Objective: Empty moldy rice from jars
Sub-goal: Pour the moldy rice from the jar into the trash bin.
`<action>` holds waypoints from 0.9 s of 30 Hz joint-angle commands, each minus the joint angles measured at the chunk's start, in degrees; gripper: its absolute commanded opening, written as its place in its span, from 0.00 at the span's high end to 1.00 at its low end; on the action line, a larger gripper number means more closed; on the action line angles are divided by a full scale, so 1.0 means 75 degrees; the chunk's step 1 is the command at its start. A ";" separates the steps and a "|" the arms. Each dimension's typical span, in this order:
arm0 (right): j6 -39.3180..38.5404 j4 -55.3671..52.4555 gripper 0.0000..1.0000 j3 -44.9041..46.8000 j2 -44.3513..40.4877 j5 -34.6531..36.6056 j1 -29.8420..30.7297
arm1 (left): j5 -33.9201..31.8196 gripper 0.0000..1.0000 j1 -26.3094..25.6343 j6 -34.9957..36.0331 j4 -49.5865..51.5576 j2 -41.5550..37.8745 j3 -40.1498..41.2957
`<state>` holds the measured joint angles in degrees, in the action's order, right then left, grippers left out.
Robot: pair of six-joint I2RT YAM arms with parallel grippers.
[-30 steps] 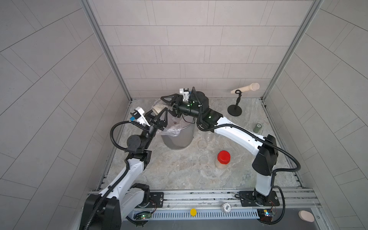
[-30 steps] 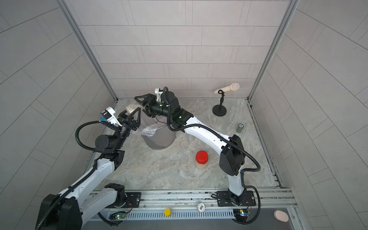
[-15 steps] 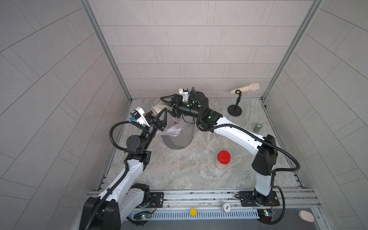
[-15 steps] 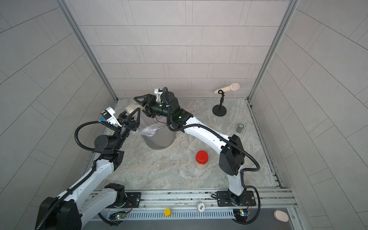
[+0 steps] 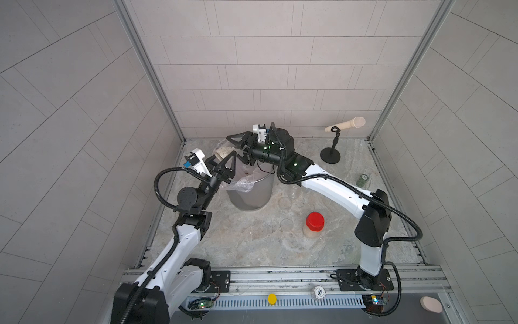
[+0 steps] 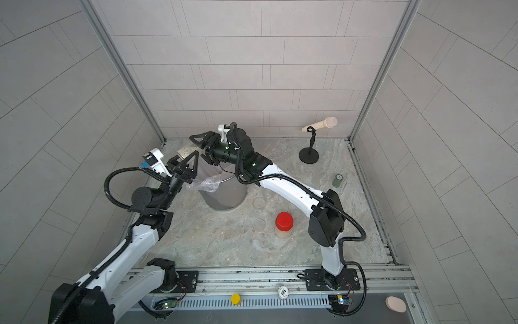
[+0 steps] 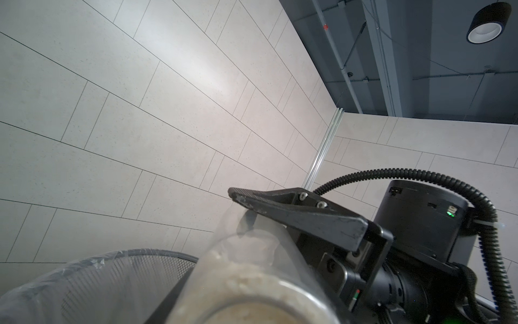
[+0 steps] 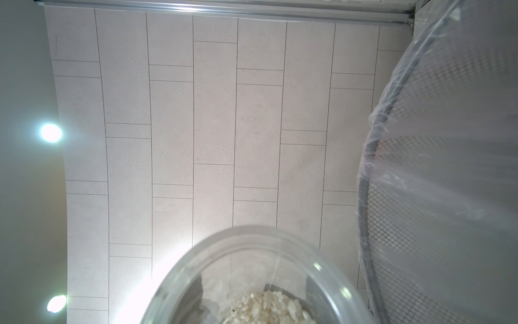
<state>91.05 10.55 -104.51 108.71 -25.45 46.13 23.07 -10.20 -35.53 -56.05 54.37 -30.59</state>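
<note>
While the left end effector (image 5: 223, 160) is clamped shut on a lidless clear jar (image 5: 222, 151), the right end effector (image 5: 233, 146) reaches in from across the mesh bin (image 5: 252, 196). One black finger (image 7: 294, 213) of it lies against the jar's wall. From where I stand I cannot tell whether its jaws are gripping or standing clear.

The jar hangs tilted in the air, just beside the bin's far rim on the left arm's side. Inside it the moldy rice (image 8: 266, 308) sits as a pale, grainy heap. A crinkled plastic liner (image 5: 241, 183) hangs over the bin's edge.

Well apart on the marble-patterned desk (image 5: 252, 241), a second jar (image 5: 312, 232) stands upright. Its bright red screw lid (image 5: 315, 220) is on, and pale rice shows through its wall. A clear round lid (image 5: 285, 202) lies flat near the bin's foot, and another clear lid (image 5: 287, 223) lies just beside the red-topped jar. A small dark green cylinder (image 5: 363, 179) stands near the desk's right edge.
</note>
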 commanded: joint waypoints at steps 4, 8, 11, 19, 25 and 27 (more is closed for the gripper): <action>-0.0158 -0.0265 0.27 0.0150 -0.0402 0.0089 -0.0051 | 0.0136 0.70 -0.0017 0.0236 0.0039 -0.0195 -0.0298; -0.0161 -0.0304 0.25 0.0236 -0.0449 0.0121 -0.0062 | 0.0112 0.70 -0.0019 0.0283 0.0164 -0.0293 -0.0281; -0.0202 -0.0404 0.22 0.0431 -0.0570 0.0203 -0.0095 | 0.0123 0.70 -0.0015 0.0318 0.0283 -0.0375 -0.0289; -0.0758 -0.1003 0.19 0.0989 -0.1203 0.0635 -0.0295 | 0.0311 0.72 -0.0015 0.0565 0.1206 -0.0612 -0.0503; -0.1382 -0.1573 0.18 0.1016 -0.1486 0.0902 -0.0429 | 0.0225 0.72 -0.0021 0.0698 0.1560 -0.0771 -0.0410; -0.1613 -0.1823 0.18 0.0995 -0.1574 0.1005 -0.0477 | 0.0261 0.72 -0.0007 0.0729 0.1740 -0.0813 -0.0420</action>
<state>82.41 0.27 -96.49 99.44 -20.03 42.76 24.56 -10.26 -31.14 -43.13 49.54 -31.70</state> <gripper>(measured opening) 0.818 0.583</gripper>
